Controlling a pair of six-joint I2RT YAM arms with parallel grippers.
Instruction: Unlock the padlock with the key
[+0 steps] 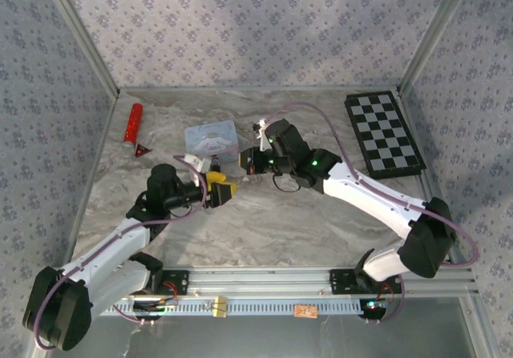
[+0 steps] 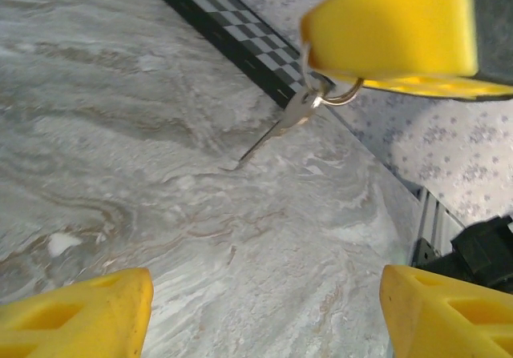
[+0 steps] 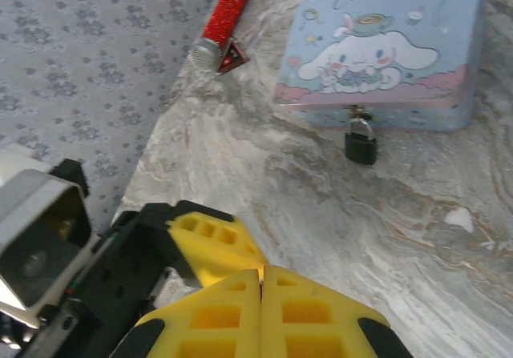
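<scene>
Padlock (image 3: 361, 146) hangs from front clasp of light-blue cartoon tin (image 3: 385, 46), low against marbled surface (image 3: 337, 230). Right gripper (image 3: 260, 294) jaws clenched on key ring (image 2: 346, 94); key (image 2: 292, 116) dangles free beneath. Left gripper (image 2: 264, 302) jaws released, spread wide, close to key. Risks: loose key swings or twists, so left jaws miss blade. Ring slips, key drops to surface. Unsteadied padlock pivots away when key pushes at keyhole.

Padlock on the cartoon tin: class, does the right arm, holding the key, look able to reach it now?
Probably yes. In the right wrist view bare tabletop lies between the shut right tool and the padlock, hanging exposed at the front of the light-blue tin. The key dangles from that tool.
</scene>
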